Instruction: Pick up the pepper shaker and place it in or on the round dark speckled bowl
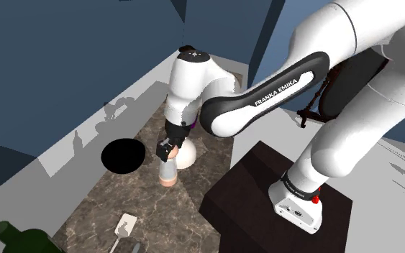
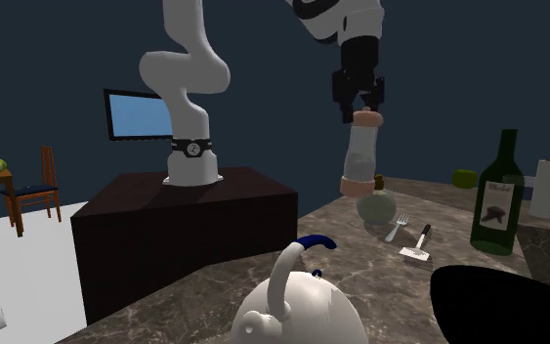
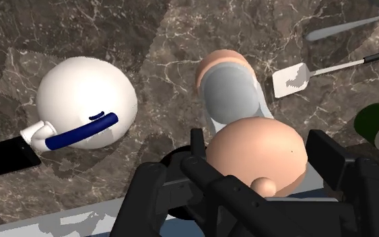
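The pepper shaker (image 1: 169,172) is a clear cylinder with peach-coloured caps. It hangs upright above the marble counter, and my gripper (image 1: 168,149) is shut on its top cap. In the second exterior view the gripper (image 2: 359,103) holds the shaker (image 2: 362,151) well above the counter. In the wrist view the black fingers (image 3: 196,156) clasp the shaker's round top (image 3: 258,151) from both sides. The round dark bowl (image 1: 124,156) lies on the counter to the shoulder view's left of the shaker. The bowl (image 2: 517,308) also fills the second exterior view's lower right corner.
A white teapot (image 1: 187,154) with a blue handle (image 3: 87,126) sits just behind the shaker. A spatula (image 1: 125,224) and a fork (image 2: 397,228) lie on the counter. A green wine bottle (image 2: 497,195) and a white cylinder (image 2: 548,188) stand nearby. My dark stand (image 1: 265,194) borders the counter.
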Robot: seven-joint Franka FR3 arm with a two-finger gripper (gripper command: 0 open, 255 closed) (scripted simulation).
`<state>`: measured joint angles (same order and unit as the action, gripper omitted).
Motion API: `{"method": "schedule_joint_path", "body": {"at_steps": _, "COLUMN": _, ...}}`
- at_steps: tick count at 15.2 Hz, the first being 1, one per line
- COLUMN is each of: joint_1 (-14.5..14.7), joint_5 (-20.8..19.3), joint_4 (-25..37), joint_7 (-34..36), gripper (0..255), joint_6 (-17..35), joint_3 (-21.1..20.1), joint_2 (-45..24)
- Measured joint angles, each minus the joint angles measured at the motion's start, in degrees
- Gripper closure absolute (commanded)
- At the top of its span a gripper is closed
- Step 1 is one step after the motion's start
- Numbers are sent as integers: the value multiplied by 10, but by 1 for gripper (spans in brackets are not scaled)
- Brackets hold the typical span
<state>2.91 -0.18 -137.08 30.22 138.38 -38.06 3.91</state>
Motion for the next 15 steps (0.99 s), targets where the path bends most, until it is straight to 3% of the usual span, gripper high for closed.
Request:
{"method": "schedule_joint_path", "body": {"at_steps": 7, "joint_1": -21, "joint_5": -96, "joint_4": 169, "joint_7": 8, "gripper": 255, "joint_6": -67, "joint_3": 27, "joint_2": -129}}
{"method": "schedule_joint_path", "body": {"at_steps": 15, "joint_1": 6, "joint_5": -168, "joint_4": 400, "joint_7": -2, "gripper": 255, "joint_6": -167, "joint_3": 63, "joint_2": -281}}
